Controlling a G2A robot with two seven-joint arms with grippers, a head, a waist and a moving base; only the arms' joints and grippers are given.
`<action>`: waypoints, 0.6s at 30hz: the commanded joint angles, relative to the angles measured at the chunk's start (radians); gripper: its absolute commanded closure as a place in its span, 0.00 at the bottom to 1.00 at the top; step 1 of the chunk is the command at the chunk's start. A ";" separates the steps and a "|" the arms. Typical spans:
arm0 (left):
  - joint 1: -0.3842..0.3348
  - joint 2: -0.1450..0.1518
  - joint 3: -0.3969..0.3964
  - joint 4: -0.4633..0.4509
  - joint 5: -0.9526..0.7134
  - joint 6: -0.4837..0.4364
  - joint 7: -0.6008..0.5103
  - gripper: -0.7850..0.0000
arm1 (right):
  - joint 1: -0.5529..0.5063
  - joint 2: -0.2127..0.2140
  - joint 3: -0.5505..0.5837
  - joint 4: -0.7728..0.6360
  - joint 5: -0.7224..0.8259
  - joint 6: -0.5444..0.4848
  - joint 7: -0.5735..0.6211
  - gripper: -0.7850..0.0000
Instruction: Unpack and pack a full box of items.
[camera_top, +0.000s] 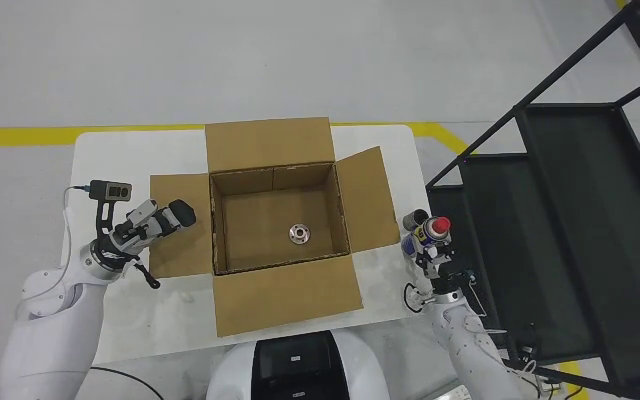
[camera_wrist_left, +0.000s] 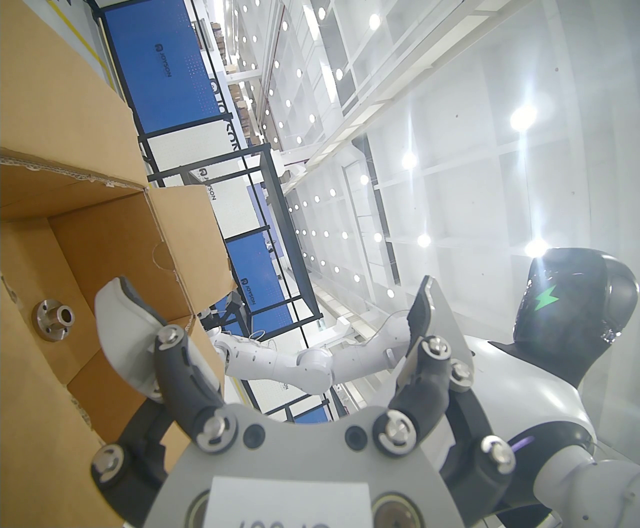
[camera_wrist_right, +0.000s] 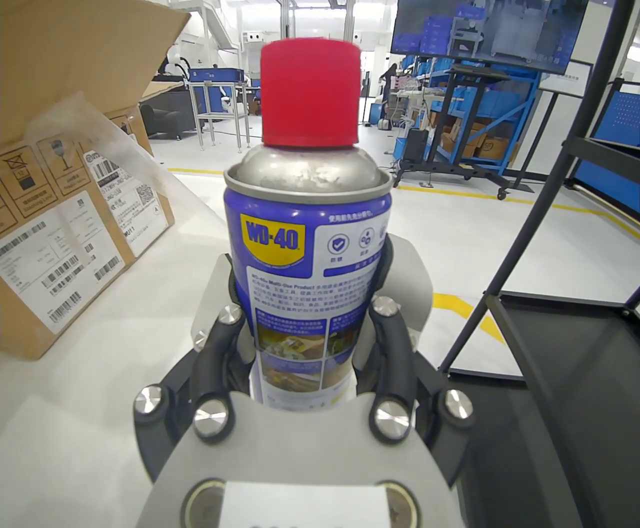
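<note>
Right gripper (camera_wrist_right: 307, 280) sits closest, its jaws pinching a red-capped can (camera_wrist_right: 305, 210) upright near the desk's (camera_top: 130, 160) right edge, just past the box's (camera_top: 275, 180) right flap. Left gripper (camera_wrist_left: 272, 300) hangs over the left flap, jaws spread and holding nothing. One metal flange (camera_top: 298, 233) lies on the box floor. Unpacking looks nearly finished. The can probably needs setting down and freeing. Then the flange must come out, which calls for a deep reach and a narrow pinch on its hub.
</note>
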 joint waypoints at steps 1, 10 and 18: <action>0.000 0.000 0.000 0.000 0.000 0.000 0.000 0.00 | 0.011 0.001 -0.005 0.022 0.003 0.007 -0.013 1.00; 0.000 0.000 0.000 0.000 0.000 0.000 0.000 0.00 | 0.037 0.008 -0.022 0.096 0.023 -0.019 -0.040 0.00; 0.000 0.000 0.000 0.000 0.000 0.000 0.000 0.00 | 0.032 0.014 -0.042 0.110 0.038 -0.065 -0.079 0.00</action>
